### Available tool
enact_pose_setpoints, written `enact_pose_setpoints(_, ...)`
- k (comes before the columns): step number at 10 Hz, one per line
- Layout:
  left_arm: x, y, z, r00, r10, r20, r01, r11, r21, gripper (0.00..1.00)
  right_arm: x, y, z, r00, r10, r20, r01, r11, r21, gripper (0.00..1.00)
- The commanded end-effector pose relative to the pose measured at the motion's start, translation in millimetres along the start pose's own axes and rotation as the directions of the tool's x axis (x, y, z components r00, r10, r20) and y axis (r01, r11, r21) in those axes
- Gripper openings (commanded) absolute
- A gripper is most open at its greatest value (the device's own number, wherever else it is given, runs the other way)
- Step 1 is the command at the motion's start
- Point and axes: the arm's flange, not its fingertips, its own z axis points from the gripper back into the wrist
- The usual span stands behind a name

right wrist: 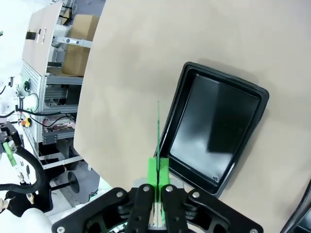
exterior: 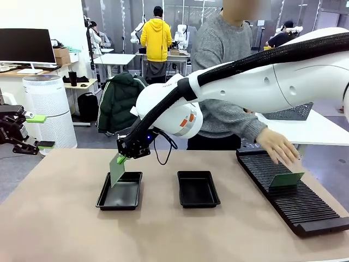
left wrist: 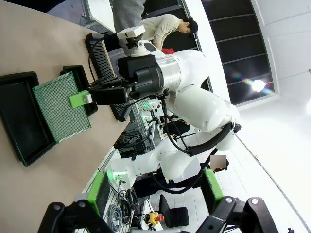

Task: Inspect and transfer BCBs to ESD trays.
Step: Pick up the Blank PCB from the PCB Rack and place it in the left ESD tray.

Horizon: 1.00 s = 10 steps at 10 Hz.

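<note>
Trays (exterior: 117,207) lie bare: right fingers (exterior: 120,160) clench a board (exterior: 116,170) over the left one's rim; left fingers (exterior: 36,118) splayed; another board (exterior: 286,180) waits in the rack (exterior: 305,210).

From where I stand, the tan bench (exterior: 65,218) stretches wide, its top plain and matte. Three things lie directly on it, all black. Taking the bench's middle as the dial's centre, the first tray (exterior: 122,195) sits flat at about ten o'clock, shallow, with a raised sloping rim and a glossy floor. The second tray (exterior: 198,189), its twin, lies at about one o'clock, near the first but not touching it. A long ribbed rack (exterior: 305,204) lies well apart at three o'clock, running slantwise along the bench's edge.
</note>
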Motion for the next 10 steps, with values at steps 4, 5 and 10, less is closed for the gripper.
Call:
enact_pose_setpoints(4,-0.5,-0.9,-0.1,1.000,0.001,0.000,-0.001,1.000,-0.002,1.00,-1.9,-0.4,0.7,0.998,-0.058,-0.018,0.058,0.998,-0.007,0.02)
enact_pose_setpoints(5,-0.5,-0.9,-0.1,1.000,0.001,0.000,-0.001,1.000,-0.002,1.00,-1.9,-0.4,0.7,0.998,-0.058,-0.018,0.058,0.998,-0.007,0.02)
enact_pose_setpoints(10,-0.5,-0.9,-0.1,1.000,0.001,0.000,-0.001,1.000,-0.002,1.00,2.7,-2.8,-13.3,0.987,-0.153,0.041,0.153,0.988,-0.005,0.02)
